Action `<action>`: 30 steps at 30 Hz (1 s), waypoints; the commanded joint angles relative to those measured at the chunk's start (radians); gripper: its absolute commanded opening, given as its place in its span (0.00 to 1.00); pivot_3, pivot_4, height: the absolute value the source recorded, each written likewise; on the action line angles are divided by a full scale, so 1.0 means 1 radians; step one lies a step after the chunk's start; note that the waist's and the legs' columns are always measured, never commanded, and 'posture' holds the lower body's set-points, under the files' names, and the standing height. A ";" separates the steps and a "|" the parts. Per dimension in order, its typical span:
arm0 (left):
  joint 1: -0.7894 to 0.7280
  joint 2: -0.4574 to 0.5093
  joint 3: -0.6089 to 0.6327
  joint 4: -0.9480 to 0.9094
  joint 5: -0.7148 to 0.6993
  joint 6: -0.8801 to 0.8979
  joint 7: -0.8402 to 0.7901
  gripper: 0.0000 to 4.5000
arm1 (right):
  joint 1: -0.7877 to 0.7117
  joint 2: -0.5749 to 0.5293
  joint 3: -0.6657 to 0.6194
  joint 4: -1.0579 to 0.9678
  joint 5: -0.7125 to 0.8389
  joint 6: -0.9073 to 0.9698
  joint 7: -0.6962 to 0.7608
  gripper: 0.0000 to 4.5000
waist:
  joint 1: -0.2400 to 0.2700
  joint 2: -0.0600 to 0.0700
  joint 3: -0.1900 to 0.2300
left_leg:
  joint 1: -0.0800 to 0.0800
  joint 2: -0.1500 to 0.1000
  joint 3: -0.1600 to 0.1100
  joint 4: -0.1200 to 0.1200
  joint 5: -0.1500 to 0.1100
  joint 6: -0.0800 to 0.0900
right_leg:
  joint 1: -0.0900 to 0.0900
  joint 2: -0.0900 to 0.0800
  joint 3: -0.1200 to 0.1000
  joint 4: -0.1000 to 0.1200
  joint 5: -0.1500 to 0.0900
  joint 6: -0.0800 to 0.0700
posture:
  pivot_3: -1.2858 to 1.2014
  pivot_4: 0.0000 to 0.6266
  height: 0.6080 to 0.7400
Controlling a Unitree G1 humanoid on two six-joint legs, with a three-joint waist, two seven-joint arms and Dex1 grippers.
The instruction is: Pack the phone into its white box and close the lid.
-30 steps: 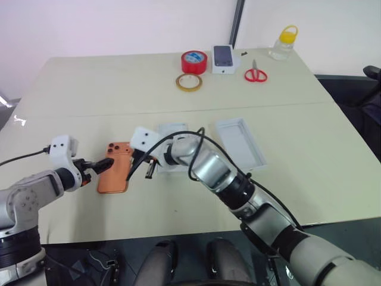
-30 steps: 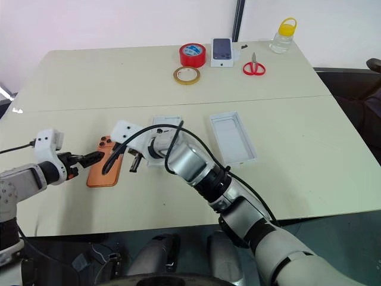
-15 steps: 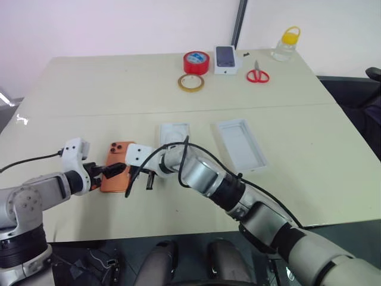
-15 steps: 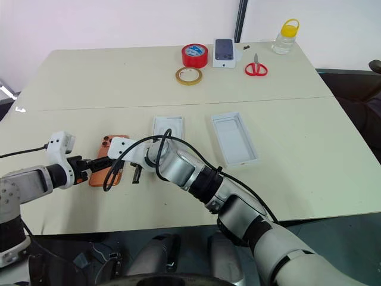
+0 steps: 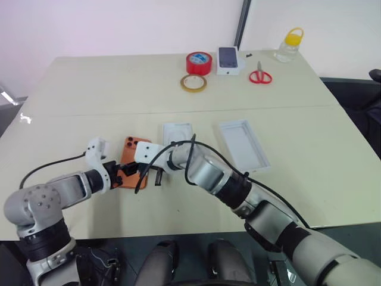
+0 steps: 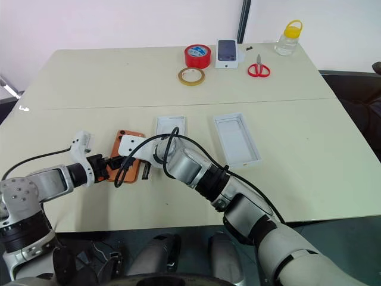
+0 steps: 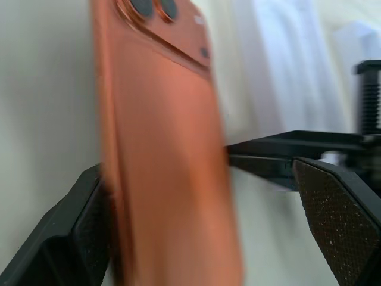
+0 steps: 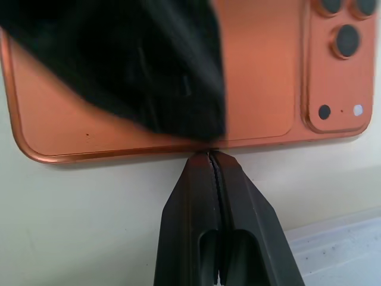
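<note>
The wide-open left gripper (image 7: pixel 202 196) straddles the flat orange smartphone (image 5: pixel 132 171); the clenched right gripper (image 8: pixel 213 156) braces its edge for pickup

You see the phone (image 8: pixel 256 77) lying back-up on the table (image 8: pixel 83 226), its lenses clustered at one corner. Your right gripper (image 8: pixel 210 156) is pressed shut, its tip touching the phone's long edge. A blurred black shape (image 8: pixel 131 59) covers part of the phone's back.
</note>
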 commanded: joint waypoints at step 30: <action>-0.017 -0.036 0.219 0.130 -0.304 0.025 0.295 0.28 | -0.009 -0.042 -0.040 -0.124 -0.007 0.008 0.005 0.00 | -0.010 0.000 0.000 | -0.001 0.001 0.000 0.000 0.000 0.000 | 0.000 0.001 0.000 0.001 0.000 0.000 | 0.52 0.24 1.00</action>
